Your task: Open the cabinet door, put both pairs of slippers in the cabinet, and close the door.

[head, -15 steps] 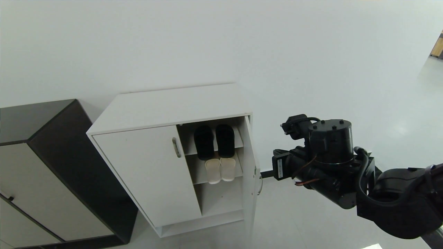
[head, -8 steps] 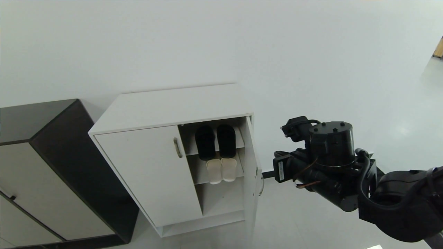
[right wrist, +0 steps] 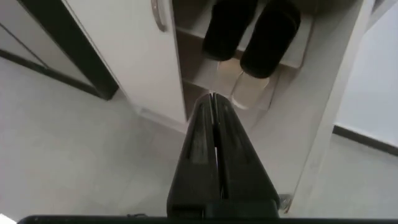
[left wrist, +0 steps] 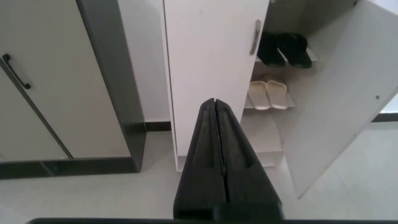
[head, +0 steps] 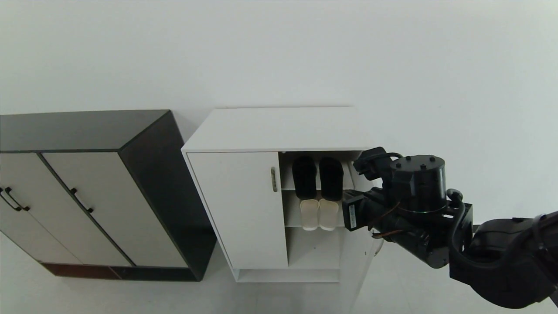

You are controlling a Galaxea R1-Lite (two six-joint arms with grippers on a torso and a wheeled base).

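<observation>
1. Dark cabinet [head: 152,192]: 3 pale doors with black handles. It stands just beside the white cabinet on the robot's left, well apart from the right pincer.
2. White cabinet [head: 279,128]: ahead of both pincers. Left door [head: 239,209] closed; right door [left wrist: 348,99] swung wide open toward the robot.
3. Right arm [head: 418,205]: raised in front of the open half.
4. Left pincer [left wrist: 214,109]: fingers pressed together, nothing held. It hangs well back from the cabinet, tips toward the foot of the closed door.
5. Right pincer [right wrist: 213,99]: fingers together, empty, near the open compartment, with the open door off to its side.
6. Black slippers [head: 304,176]: side by side on the top shelf [head: 286,189], beyond the right pincer's tips.
7. White slippers [head: 309,213]: side by side on the middle shelf [head: 291,226], directly under the black pair and just past the right pincer's tips.
8. Handle [head: 273,179]: upright on the closed door's inner edge.
</observation>
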